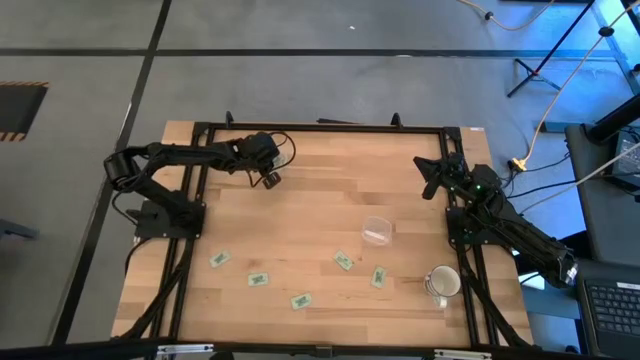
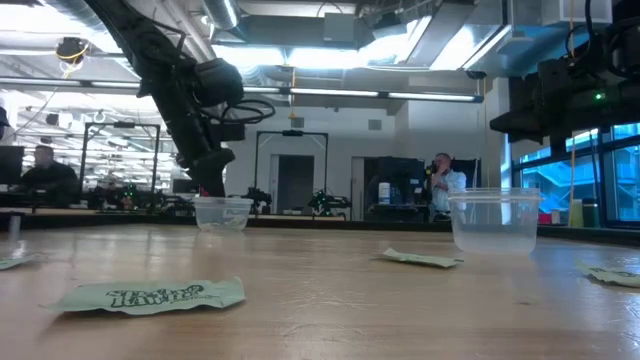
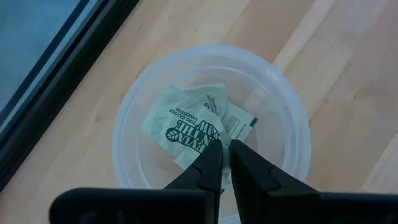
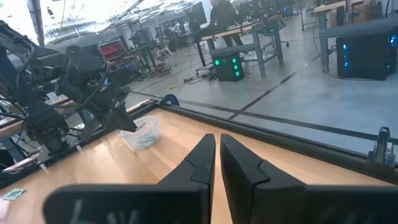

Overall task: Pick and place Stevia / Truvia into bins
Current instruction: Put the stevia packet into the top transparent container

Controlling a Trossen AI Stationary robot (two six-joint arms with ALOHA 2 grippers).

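Left gripper [image 3: 225,163] hangs directly over a small round clear plastic cup [image 3: 211,124] w/ whitish rim, fingers pinched together, a green paper packet between them; green paper sweetener packets [image 3: 189,121] lie in the cup just below the tips. Right gripper [image 4: 217,155] waits at the table's right edge, fingers closed, empty. Second clear cup [image 1: 378,230] sits well apart, w/ loose green packets [image 1: 344,261] on the wood table [image 1: 320,180] beyond it.
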